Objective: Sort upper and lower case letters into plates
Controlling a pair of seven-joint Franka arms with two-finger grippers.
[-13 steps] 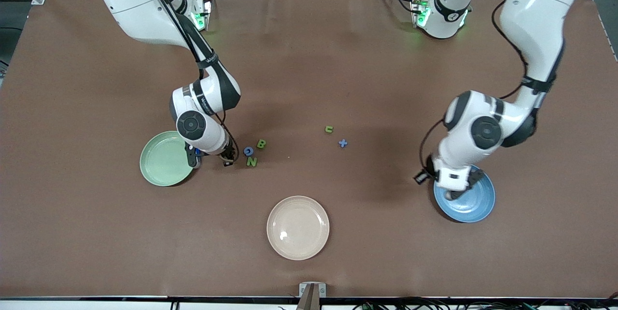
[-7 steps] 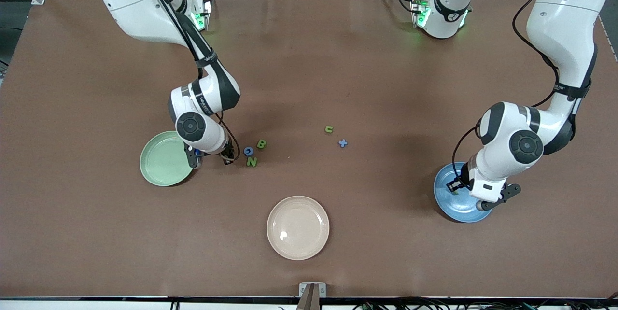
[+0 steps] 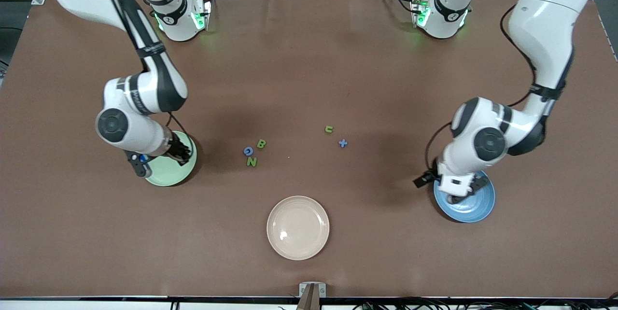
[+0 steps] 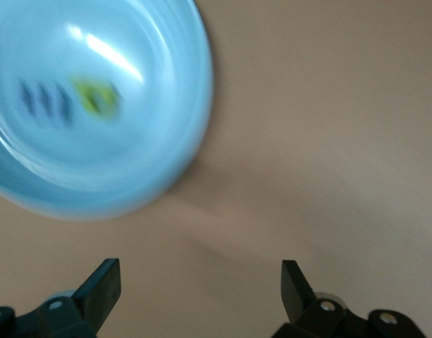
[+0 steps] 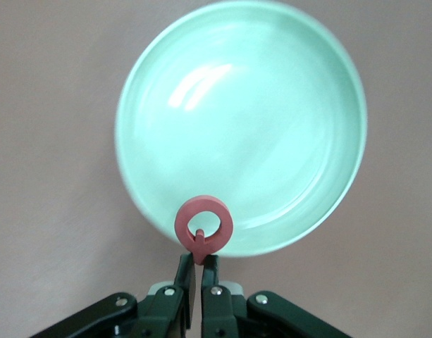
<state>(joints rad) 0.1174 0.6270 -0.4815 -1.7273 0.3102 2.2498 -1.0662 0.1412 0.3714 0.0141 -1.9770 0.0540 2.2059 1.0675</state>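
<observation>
Right gripper (image 5: 199,271), clamping red letter (image 5: 204,224), moved over mint plate (image 3: 186,167); left gripper (image 4: 200,289) opened, seemingly above blue plate (image 3: 478,201)

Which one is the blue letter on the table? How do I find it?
Start at the mint green plate toward the right arm's end of the table, then look toward the table's middle for a tight cluster of three small letters. The blue letter is the round one on the side nearest that plate; its neighbours, B and N, are green.

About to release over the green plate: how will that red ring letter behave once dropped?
The red ring letter, pinched by the right gripper, looks small and light, so probably harmless to the green plate. Being round, it might roll or bounce. It holds shape, so likely stiff.
</observation>
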